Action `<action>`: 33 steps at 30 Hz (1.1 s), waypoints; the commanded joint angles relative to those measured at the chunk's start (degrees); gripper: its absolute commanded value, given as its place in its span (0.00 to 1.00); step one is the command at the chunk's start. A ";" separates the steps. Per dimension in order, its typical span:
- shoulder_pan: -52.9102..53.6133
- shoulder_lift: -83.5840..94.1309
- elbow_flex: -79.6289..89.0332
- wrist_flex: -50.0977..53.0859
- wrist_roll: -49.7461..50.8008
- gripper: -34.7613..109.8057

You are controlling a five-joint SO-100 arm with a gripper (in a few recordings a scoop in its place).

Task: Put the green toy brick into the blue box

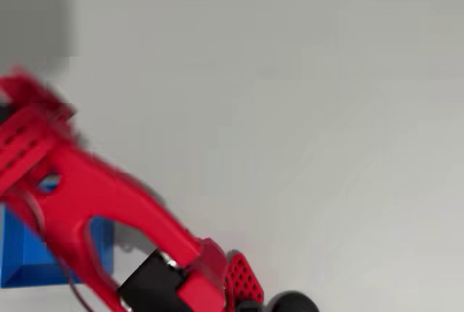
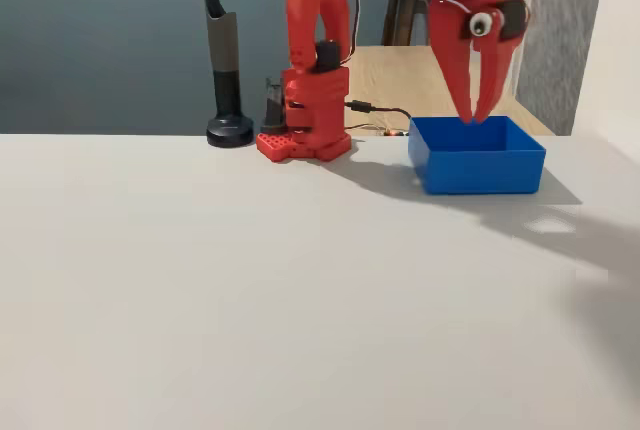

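In the overhead view the red arm [image 1: 109, 203] crosses the lower left corner of the pale grey worktop [image 1: 304, 123], blurred at its far end near the left edge. The blue box [image 1: 29, 257] lies under that arm at the bottom left; a slanted inner wall and part of the rim show, the rest is covered by the arm. Its inside cannot be read here. The arm's red perforated base [image 1: 243, 283] and a black motor block [image 1: 152, 283] sit at the bottom edge, with a round black foot [image 1: 293, 302] just beside the base.

In the fixed view the fingers [image 2: 476, 115] point straight down, their tips at the far rim of the blue box [image 2: 480, 168], directly above its open cavity. The two red fingers [image 2: 452, 70] taper toward each other and stand narrow, with only a slim gap near the tips; nothing is visible between them. The box sits on the worktop [image 2: 250, 290] directly below the fingers, with its front wall and left side wall facing the camera. Its bottom is hidden behind the front wall, so whether the green toy brick lies inside cannot be told. The arm's base [image 2: 305, 115] stands well to the left of the fingers, a black cable [image 2: 385, 112] running from it toward the box. Further left of the fingers a dark post on a round foot [image 2: 228, 100] stands on the worktop.
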 commanded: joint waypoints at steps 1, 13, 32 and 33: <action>10.55 1.67 -2.64 0.09 -0.79 0.26; 34.72 2.64 10.55 -7.03 -4.57 0.24; 41.04 28.21 28.83 -15.56 -8.26 0.24; 41.13 31.38 31.82 -16.70 -8.61 0.24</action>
